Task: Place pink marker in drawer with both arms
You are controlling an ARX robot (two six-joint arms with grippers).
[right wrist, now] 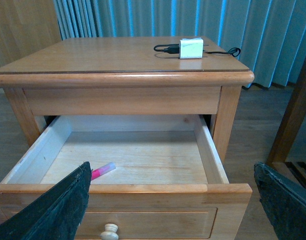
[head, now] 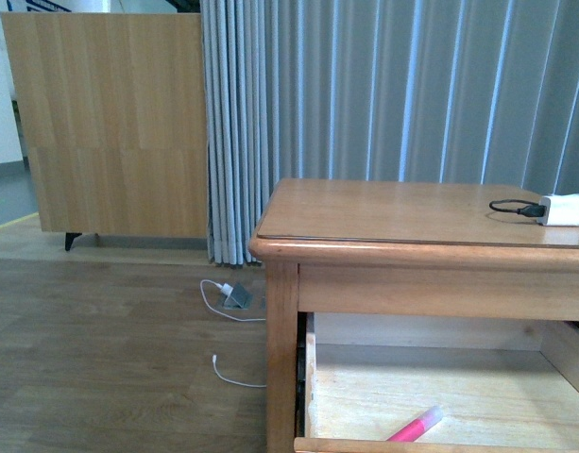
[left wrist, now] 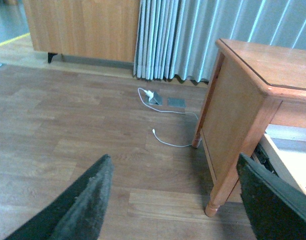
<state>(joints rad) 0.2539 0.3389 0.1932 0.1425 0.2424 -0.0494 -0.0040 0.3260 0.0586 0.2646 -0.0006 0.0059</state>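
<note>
One pink marker (right wrist: 103, 171) lies on the floor of the one open drawer (right wrist: 211, 150), just beyond one finger of the right hand (right wrist: 171, 172). Right hand and left hand (left wrist: 173, 167): fingers apart, holding nothing.

White charger block (head: 564, 209) toward rear right of nightstand top (head: 383, 222), black cable (head: 512, 208) plugged in. Grey pleated curtain (head: 393, 85) behind. White cord (head: 234, 376) and small grey box (head: 237, 295) on wood floor (head: 100, 359). Light wooden cabinet (head: 110, 123) beyond.
</note>
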